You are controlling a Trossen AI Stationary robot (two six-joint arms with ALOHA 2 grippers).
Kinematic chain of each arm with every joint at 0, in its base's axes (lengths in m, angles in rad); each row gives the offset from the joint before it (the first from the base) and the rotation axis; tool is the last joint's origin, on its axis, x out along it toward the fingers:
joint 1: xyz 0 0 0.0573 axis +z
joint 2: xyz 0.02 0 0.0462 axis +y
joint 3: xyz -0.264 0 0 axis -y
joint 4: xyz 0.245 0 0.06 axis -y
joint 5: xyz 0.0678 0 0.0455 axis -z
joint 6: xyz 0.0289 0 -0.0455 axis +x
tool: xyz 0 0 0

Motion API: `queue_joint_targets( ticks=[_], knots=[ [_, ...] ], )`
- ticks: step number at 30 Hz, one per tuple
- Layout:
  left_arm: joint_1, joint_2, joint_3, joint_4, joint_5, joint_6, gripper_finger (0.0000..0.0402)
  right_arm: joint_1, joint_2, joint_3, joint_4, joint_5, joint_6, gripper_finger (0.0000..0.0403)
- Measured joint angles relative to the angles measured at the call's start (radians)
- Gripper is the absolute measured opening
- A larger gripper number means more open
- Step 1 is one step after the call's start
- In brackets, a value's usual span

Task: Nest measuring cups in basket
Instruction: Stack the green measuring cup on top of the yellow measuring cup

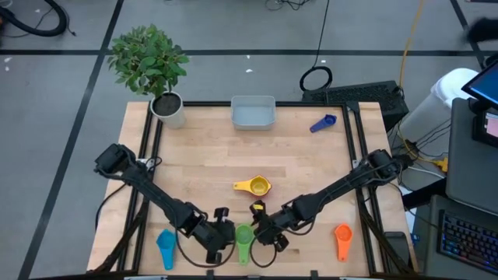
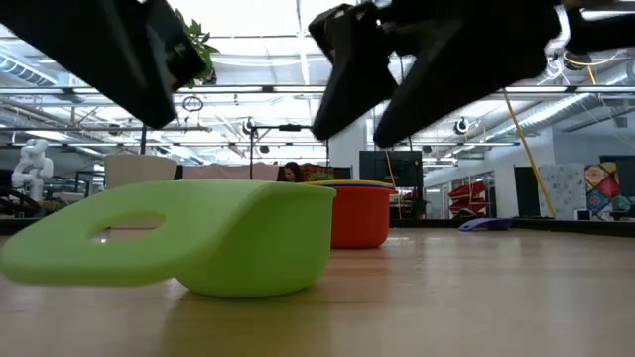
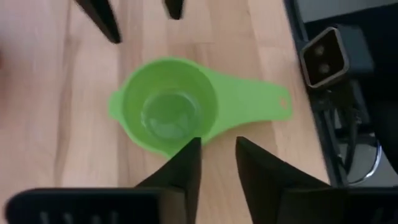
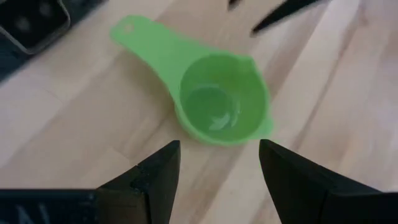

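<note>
Both grippers flank the green cup (image 1: 244, 236) for pickup: left (image 3: 217, 155) narrowed, empty; right (image 4: 219, 158) wide open

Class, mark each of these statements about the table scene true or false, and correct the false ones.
1. The basket already holds a measuring cup. False: it looks empty.
2. The green cup lies between the left gripper and the right gripper. True.
3. The right gripper's fingers stand apart. True.
4. The orange cup sits beside the potted plant. False: it lies near the table's front right corner.
5. The yellow cup is stacked inside the green cup. False: it lies apart, nearer the middle.
</note>
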Motion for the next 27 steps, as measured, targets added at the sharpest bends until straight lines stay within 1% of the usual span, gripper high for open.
queue_joint_targets(
  ticks=[5,8,11,14,19,21,27],
  knots=[
    [0.023,0.0,0.0,0.003,-0.001,0.023,0.0038,-0.004,-0.049,0.0,-0.033,0.049,0.008,0.0212],
    [0.034,0.009,0.001,0.004,0.007,0.026,0.0007,-0.004,-0.08,0.0,-0.043,0.054,0.021,0.0212],
    [0.043,0.013,0.0,0.006,0.009,0.042,0.0009,-0.003,-0.106,0.0,-0.059,0.077,0.033,0.021],
    [0.051,0.029,0.001,0.007,0.033,0.041,0.001,-0.001,-0.123,0.0,-0.085,0.107,0.032,0.0205],
    [0.064,0.063,0.001,0.042,0.074,0.041,0.0005,0.0,-0.139,0.0,-0.075,0.112,0.034,0.0198],
    [0.07,0.078,0.001,0.047,0.078,0.041,0.0006,0.001,-0.136,0.0,-0.081,0.126,0.034,0.0197],
    [0.083,0.087,0.0,0.047,0.072,0.046,0.0004,0.003,-0.137,0.0,-0.077,0.126,0.034,0.0196]
  ],
)
